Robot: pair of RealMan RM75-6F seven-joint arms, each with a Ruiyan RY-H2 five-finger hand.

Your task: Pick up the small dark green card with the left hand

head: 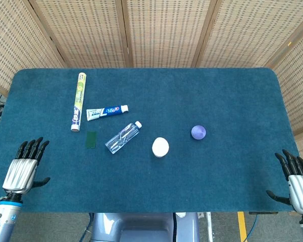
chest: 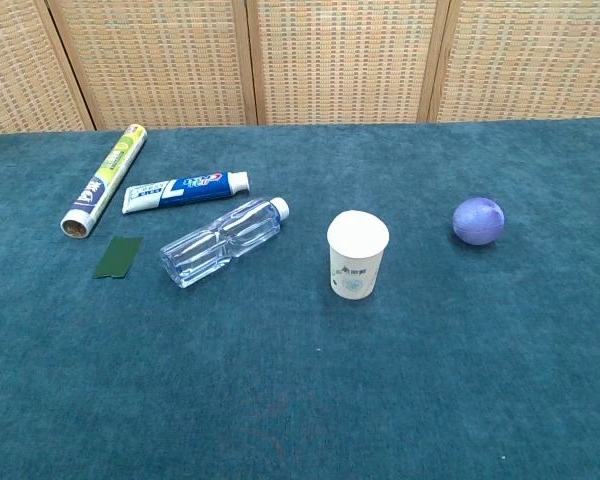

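The small dark green card (head: 91, 139) (chest: 117, 257) lies flat on the blue table cloth, left of a clear plastic bottle. My left hand (head: 24, 167) rests at the table's near left corner, fingers spread and empty, well to the near left of the card. At the near right corner my right hand (head: 297, 180) is likewise spread and holds nothing. Neither hand shows in the chest view.
A yellow-green roll (head: 78, 100) (chest: 104, 179) and a toothpaste tube (head: 107, 112) (chest: 184, 190) lie just behind the card. The clear bottle (head: 123, 137) (chest: 223, 240) lies right of it. A white paper cup (head: 160, 147) (chest: 357, 254) and a purple ball (head: 198, 132) (chest: 478, 220) stand further right.
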